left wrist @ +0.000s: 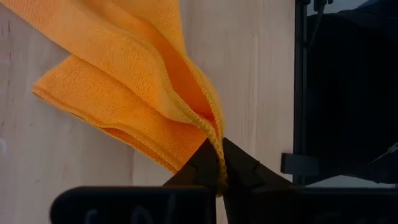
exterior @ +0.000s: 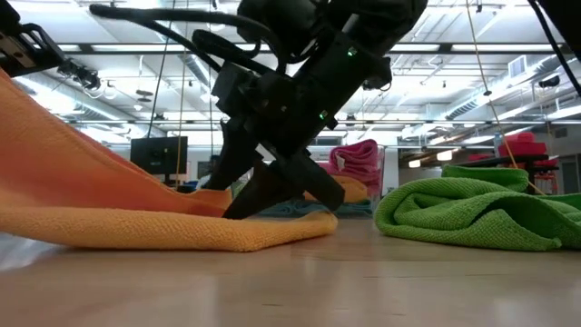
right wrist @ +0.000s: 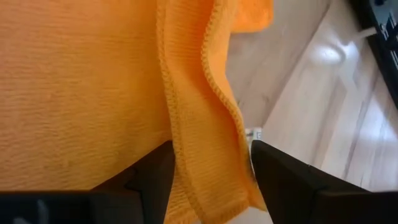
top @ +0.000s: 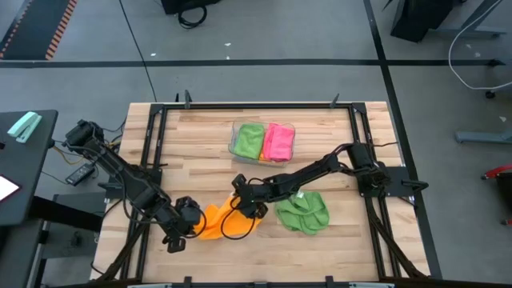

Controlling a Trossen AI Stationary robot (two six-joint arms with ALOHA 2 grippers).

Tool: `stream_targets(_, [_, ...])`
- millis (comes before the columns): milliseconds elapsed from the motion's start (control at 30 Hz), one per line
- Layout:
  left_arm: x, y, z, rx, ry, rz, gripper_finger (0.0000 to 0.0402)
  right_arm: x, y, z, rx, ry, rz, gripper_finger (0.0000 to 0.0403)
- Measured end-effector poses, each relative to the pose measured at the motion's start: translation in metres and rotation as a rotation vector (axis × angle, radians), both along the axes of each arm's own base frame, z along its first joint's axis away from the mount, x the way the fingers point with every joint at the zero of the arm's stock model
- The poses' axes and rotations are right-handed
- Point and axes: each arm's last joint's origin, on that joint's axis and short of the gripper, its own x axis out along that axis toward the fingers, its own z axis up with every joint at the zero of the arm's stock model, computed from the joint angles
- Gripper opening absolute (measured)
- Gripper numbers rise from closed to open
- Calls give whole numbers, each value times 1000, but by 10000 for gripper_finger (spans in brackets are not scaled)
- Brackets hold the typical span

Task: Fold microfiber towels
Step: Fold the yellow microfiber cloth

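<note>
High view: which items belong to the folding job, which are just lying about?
Job:
- orange towel, pinched by left tool, right tool astride its edge
- green towel
- green and pink towels in tray

Lying about:
- clear tray

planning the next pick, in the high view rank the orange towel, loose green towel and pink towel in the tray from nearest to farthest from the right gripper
1. orange towel: at the right gripper, its edge between the fingers, front of table.
2. loose green towel: just to the gripper's right, front right.
3. pink towel: folded in the clear tray at the back, farthest.
</note>
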Motion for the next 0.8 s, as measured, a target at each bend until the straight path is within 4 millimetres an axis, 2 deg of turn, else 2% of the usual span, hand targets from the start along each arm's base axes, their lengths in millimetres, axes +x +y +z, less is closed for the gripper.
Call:
stream_targets(133, [0,0,0,0,0,-3,32,1,-9,0,26,6,-19,207])
stream_targets(267, [1,-1,1,-9,-11,-2,31,1,-15,-1,54,20,-33,177])
stream_targets(467, [1,-1,1,-4,-17,-15,12,1,-14,-1,57,19,-33,117])
stream_targets(667, [1,-1,1,-4,-19,-17,32,1,-14,-1,74,16,-46,48])
stream_targets(800, [1,-1,1,-4,-18,-17,33,1,-14,-1,86,16,-53,23])
